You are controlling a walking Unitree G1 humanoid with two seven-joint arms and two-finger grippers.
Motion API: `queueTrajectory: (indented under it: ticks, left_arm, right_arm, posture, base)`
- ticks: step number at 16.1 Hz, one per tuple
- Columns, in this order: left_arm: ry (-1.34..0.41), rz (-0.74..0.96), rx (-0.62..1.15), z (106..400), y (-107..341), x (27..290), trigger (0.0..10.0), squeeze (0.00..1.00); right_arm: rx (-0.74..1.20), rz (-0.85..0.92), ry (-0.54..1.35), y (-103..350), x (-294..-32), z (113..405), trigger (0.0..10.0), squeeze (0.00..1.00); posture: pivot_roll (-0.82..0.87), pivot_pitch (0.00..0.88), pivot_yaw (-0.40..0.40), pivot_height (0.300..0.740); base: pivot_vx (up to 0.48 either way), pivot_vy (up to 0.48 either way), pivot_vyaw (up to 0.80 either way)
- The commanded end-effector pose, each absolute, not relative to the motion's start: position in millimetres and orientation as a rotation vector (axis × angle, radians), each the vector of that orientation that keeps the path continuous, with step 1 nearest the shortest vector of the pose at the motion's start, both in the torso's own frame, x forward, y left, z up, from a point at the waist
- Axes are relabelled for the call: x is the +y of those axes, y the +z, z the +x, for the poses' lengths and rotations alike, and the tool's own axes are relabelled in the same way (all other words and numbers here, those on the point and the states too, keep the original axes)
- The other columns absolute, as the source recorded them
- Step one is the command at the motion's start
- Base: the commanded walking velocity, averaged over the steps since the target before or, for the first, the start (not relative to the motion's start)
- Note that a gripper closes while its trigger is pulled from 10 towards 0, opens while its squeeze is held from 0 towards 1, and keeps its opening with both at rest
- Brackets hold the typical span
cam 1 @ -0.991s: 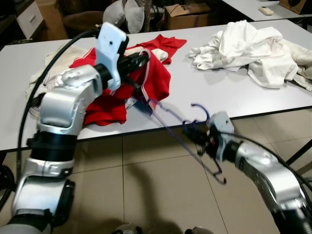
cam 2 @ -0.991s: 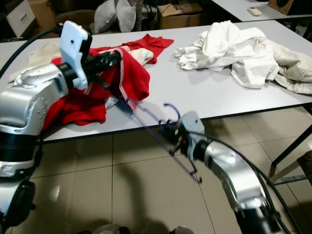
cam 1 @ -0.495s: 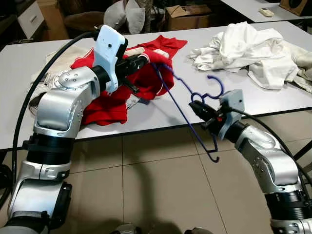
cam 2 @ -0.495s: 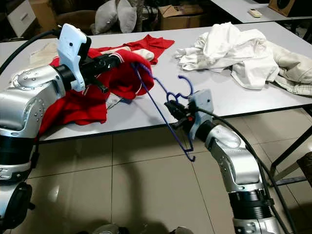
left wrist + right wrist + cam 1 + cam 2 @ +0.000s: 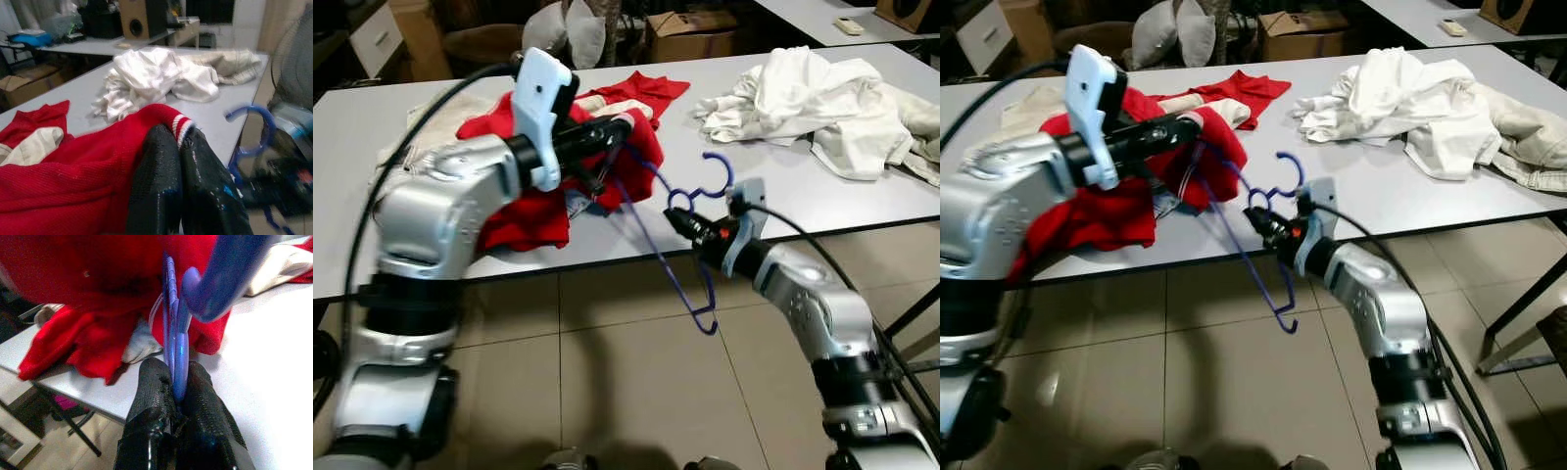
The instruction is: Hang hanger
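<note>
The right gripper [image 5: 683, 223] is pinching the blue hanger [image 5: 668, 250] at its neck, apparently threading one arm into the red garment [image 5: 529, 211], whose collar the left gripper [image 5: 619, 130] is pinching up off the counter [image 5: 783, 196].

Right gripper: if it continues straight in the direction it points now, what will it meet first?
Probably the red garment. The right gripper, shut on the blue hanger, points at that cloth held up by the left gripper; depth is unclear.

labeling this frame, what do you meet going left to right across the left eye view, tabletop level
red garment held up by the left end effector → blue hanger pinched by the right end effector → white clothes pile on the grey table
</note>
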State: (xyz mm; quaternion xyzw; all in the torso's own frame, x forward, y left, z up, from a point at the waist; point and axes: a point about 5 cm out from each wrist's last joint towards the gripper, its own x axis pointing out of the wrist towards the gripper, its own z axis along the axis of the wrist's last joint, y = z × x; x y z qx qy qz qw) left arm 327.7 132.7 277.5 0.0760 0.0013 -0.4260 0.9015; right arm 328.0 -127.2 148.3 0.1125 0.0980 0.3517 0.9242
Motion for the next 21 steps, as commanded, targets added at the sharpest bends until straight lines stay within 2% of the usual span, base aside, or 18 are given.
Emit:
queueTrajectory:
  ticks: [1, 3, 5, 7, 9, 11, 12, 15, 17, 20, 21]
  left_arm:
    - [-0.915, 0.204, 0.034, 321, 278, 140, 0.0, 0.00]
    - [-1.004, 0.185, -0.055, 306, 327, 154, 0.0, 0.00]
    - [-1.039, 0.121, -0.136, 299, 359, 156, 0.0, 0.00]
    - [-1.077, 0.077, -0.157, 294, 366, 152, 0.0, 0.00]
    - [-1.036, 0.074, -0.074, 299, 346, 146, 0.0, 0.00]
    - [-0.994, 0.083, -0.058, 304, 339, 144, 0.0, 0.00]
    - [-0.921, 0.173, -0.012, 313, 322, 145, 0.0, 0.00]
    - [-0.878, 0.275, 0.050, 316, 296, 147, 0.0, 0.00]
    - [-0.949, 0.258, 0.064, 307, 289, 139, 0.0, 0.00]
    - [-1.106, 0.256, 0.192, 289, 262, 131, 0.0, 0.00]
    - [-1.129, 0.240, 0.205, 287, 259, 130, 0.0, 0.00]
  right_arm:
    - [0.160, 0.243, 0.678, 160, -136, 338, 10.0, 0.00]
    - [0.049, 0.238, 0.636, 204, -151, 360, 10.0, 0.00]
    - [-0.041, 0.316, 0.658, 233, -153, 363, 10.0, 0.00]
    - [-0.068, 0.396, 0.703, 242, -147, 360, 10.0, 0.00]
    - [-0.010, 0.476, 0.745, 225, -130, 352, 10.0, 0.00]
    - [0.028, 0.507, 0.741, 216, -125, 348, 10.0, 0.00]
    - [0.067, 0.656, 0.706, 206, -119, 341, 10.0, 0.00]
    - [0.201, 0.851, 0.460, 176, -127, 344, 10.0, 0.00]
    - [0.228, 0.912, 0.412, 165, -126, 343, 10.0, 0.00]
    - [0.199, 1.115, 0.322, 169, -123, 358, 10.0, 0.00]
    - [0.198, 1.123, 0.313, 169, -123, 360, 10.0, 0.00]
  posture:
    - [-0.10, 0.005, 0.069, 0.740]
    - [-0.10, 0.007, 0.063, 0.740]
    - [-0.08, 0.005, 0.055, 0.740]
    - [-0.07, 0.001, 0.054, 0.740]
    - [-0.08, 0.003, 0.064, 0.740]
    - [-0.07, 0.005, 0.067, 0.740]
    - [-0.07, 0.006, 0.071, 0.740]
    - [-0.08, 0.011, 0.086, 0.740]
    - [-0.08, 0.019, 0.099, 0.740]
    - [-0.08, 0.024, 0.103, 0.740]
    - [-0.08, 0.024, 0.102, 0.740]
  base:
    - [0.000, 0.000, 0.00]
    - [0.000, 0.000, 0.00]
    - [0.000, 0.000, 0.00]
    - [0.000, 0.000, 0.00]
    - [0.000, 0.000, 0.00]
    - [0.000, 0.000, 0.00]
    - [0.000, 0.000, 0.00]
    - [0.000, 0.000, 0.00]
    - [0.000, 0.000, 0.00]
    - [0.000, 0.000, 0.00]
    - [0.000, 0.000, 0.00]
